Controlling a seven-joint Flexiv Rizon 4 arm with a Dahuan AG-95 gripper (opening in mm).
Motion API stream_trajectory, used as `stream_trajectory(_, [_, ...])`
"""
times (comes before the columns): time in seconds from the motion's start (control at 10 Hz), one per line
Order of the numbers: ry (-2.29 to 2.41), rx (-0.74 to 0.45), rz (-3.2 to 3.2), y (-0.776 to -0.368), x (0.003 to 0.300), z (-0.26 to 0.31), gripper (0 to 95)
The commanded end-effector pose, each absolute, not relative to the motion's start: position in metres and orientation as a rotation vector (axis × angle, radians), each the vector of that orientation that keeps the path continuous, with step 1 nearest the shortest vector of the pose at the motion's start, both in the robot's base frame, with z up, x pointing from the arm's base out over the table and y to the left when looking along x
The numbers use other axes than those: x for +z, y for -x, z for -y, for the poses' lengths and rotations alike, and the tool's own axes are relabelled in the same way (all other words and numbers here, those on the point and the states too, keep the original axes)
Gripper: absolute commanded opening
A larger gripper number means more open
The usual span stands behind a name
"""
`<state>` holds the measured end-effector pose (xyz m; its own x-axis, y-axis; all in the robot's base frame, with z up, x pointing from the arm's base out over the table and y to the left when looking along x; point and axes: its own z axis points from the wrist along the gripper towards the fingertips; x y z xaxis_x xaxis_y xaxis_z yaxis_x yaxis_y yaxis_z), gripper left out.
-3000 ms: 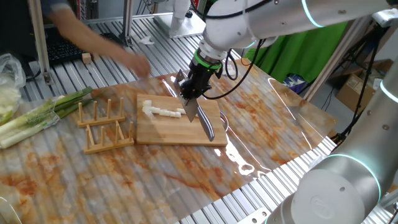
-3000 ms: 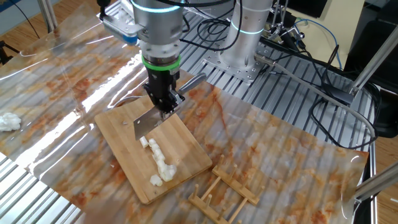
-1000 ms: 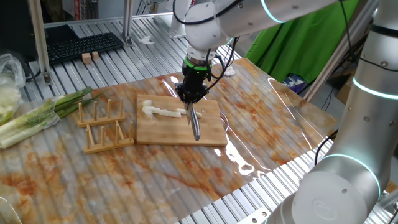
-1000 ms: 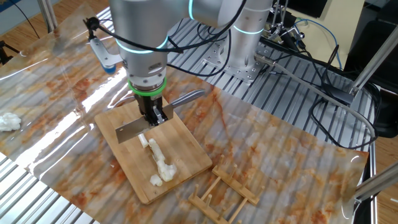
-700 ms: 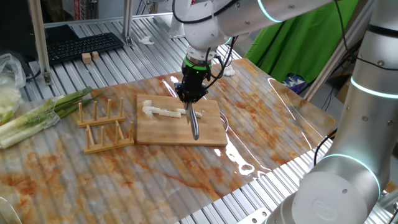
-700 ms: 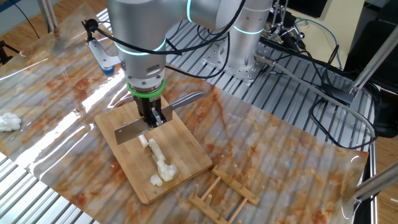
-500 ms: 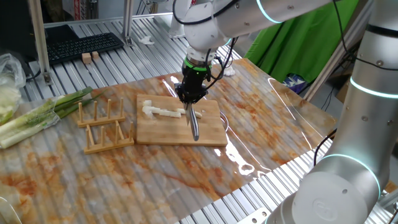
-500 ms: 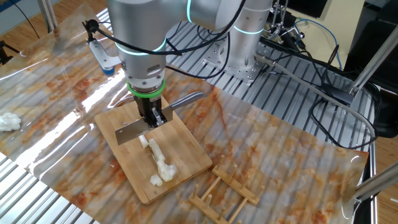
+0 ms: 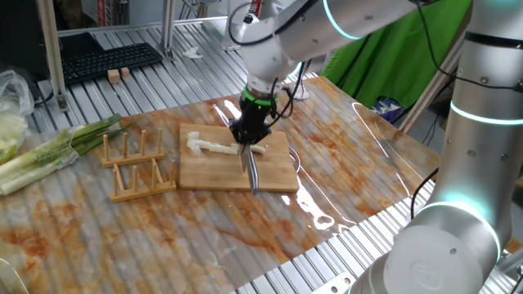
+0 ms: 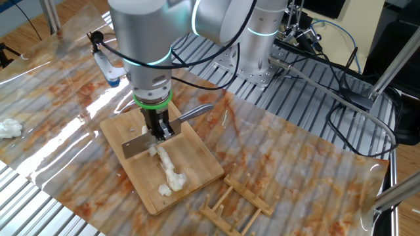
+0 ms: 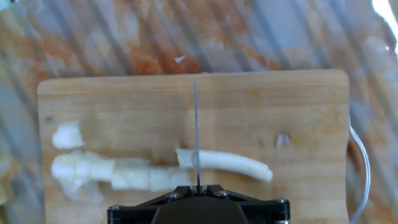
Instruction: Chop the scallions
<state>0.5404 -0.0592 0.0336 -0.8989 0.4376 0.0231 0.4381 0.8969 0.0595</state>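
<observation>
A marbled orange-grey worktop [image 9: 163,220] lies over ribbed metal framing, a green cloth [image 9: 384,57] behind. The wooden board [image 9: 208,167] sits mid-worktop, a rack [image 9: 135,163] at its nine o'clock. The hand [image 9: 247,135], clamped on the knife [image 10: 139,144], stands over the scallions [image 11: 161,171], blade edge on the stalk.

A marbled orange-and-grey plastic sheet [image 9: 163,220] covers the ribbed aluminium table [image 9: 327,273], glaring under overhead light. Behind it hangs a green cloth backdrop [image 9: 384,57], with a black keyboard [image 9: 106,59] at the far end. In the other fixed view, black cables [image 10: 328,72] trail across the metal frame, and wooden flooring [image 10: 33,19] shows beyond.
</observation>
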Motion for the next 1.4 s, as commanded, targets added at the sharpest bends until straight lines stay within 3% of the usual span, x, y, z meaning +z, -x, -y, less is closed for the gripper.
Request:
stream_trajectory(0.1, [0.725,-0.125,3.010,-0.543,0.029,0.056,0.0])
stream_trajectory(1.1, [0.706,-0.025,2.989,-0.533,0.073,0.062,0.0])
stream_trajectory(1.4, [0.693,-0.030,3.000,-0.529,0.072,0.075,0.0])
